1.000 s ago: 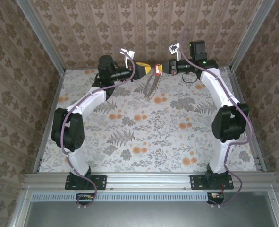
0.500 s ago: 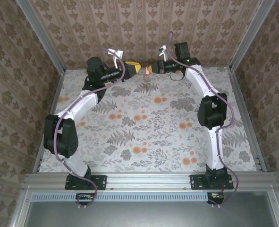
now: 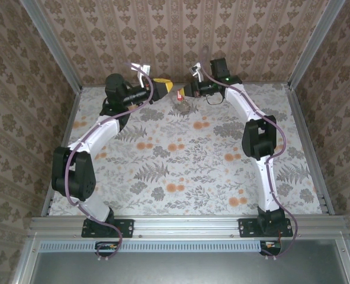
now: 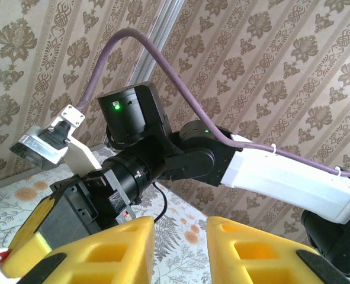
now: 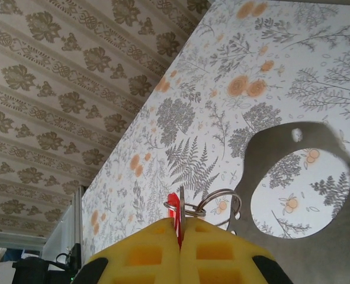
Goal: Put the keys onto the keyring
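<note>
The right pincer [image 5: 179, 223] is clamped on the red-headed key [image 5: 172, 204], held up over the far side of the flowered surface [image 5: 222, 89]; the keyring [image 5: 262, 149] hangs just beside it, with thin wire loops [image 5: 219, 198] between them (whether key and loops are linked, I cannot tell); the left pincer [image 4: 180, 236] faces them, fingers apart and holding nothing.

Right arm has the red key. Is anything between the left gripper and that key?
Nothing visible. The left gripper is open and empty, and it faces the right gripper, which is shut on the red key. The keyring hangs close by that key; whether it crosses the left gripper's path cannot be told.
</note>
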You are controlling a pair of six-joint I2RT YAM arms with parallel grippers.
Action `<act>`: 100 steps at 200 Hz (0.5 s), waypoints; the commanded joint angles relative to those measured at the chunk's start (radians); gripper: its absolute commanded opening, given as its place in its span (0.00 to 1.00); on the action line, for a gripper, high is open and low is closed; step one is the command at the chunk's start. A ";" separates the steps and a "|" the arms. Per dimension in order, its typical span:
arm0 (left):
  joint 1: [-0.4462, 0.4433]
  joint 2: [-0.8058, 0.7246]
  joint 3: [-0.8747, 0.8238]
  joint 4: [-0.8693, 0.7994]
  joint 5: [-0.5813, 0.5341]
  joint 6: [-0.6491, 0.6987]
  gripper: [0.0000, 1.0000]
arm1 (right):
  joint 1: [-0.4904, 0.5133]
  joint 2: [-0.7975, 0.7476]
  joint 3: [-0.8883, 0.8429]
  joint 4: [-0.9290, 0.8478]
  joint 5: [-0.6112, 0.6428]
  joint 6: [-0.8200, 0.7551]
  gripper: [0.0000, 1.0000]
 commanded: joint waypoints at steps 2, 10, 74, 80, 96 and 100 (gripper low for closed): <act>0.005 -0.044 -0.014 0.041 -0.002 0.012 0.29 | 0.026 0.016 0.036 -0.052 0.008 -0.001 0.00; 0.005 -0.044 -0.017 0.045 -0.003 0.009 0.29 | 0.035 0.015 0.027 -0.065 0.018 -0.008 0.00; -0.007 -0.061 -0.048 0.071 -0.010 -0.007 0.29 | 0.134 -0.056 -0.225 0.020 0.093 0.007 0.00; -0.008 -0.063 -0.051 0.069 -0.011 -0.007 0.29 | 0.142 -0.067 -0.255 0.038 0.100 0.015 0.00; -0.013 -0.071 -0.055 0.068 -0.015 -0.005 0.30 | 0.162 -0.095 -0.325 0.071 0.112 0.029 0.00; -0.015 -0.074 -0.055 0.068 -0.014 -0.005 0.29 | 0.166 -0.102 -0.344 0.077 0.116 0.034 0.00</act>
